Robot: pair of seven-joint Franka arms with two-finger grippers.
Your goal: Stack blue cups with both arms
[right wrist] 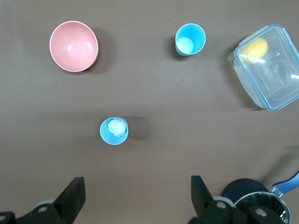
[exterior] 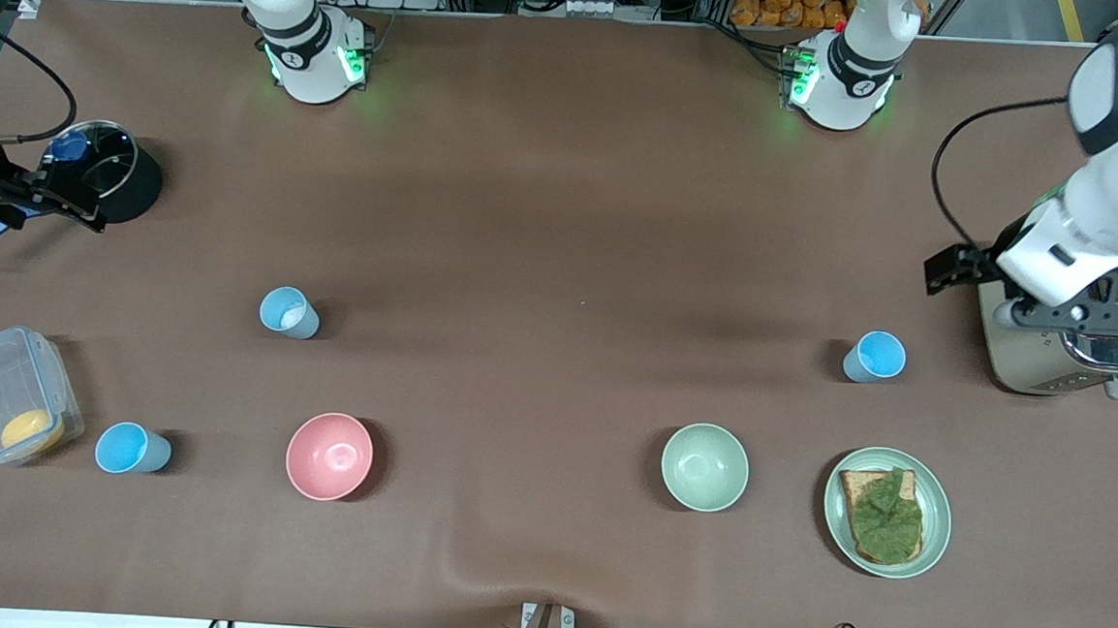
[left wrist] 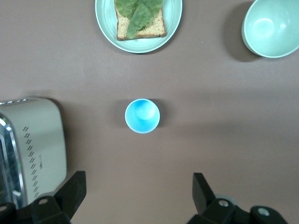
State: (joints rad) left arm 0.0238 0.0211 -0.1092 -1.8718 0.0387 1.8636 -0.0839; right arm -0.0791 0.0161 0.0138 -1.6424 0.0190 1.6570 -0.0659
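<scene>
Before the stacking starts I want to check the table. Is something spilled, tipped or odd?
Nothing is spilled or tipped. All three blue cups stand upright. One oddity: the cup nearest the right arm's base has something white inside, which might hinder stacking. Both claws, left and right, are open.

High front camera facing both robots over the whole worktop (exterior: 565, 208), each wrist camera looking straight down from height, views sharing cups and bowls

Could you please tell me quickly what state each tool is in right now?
Left tool: open, holding nothing, above the small light-blue plastic cup.
Right tool: open, holding nothing, above the table.
</scene>
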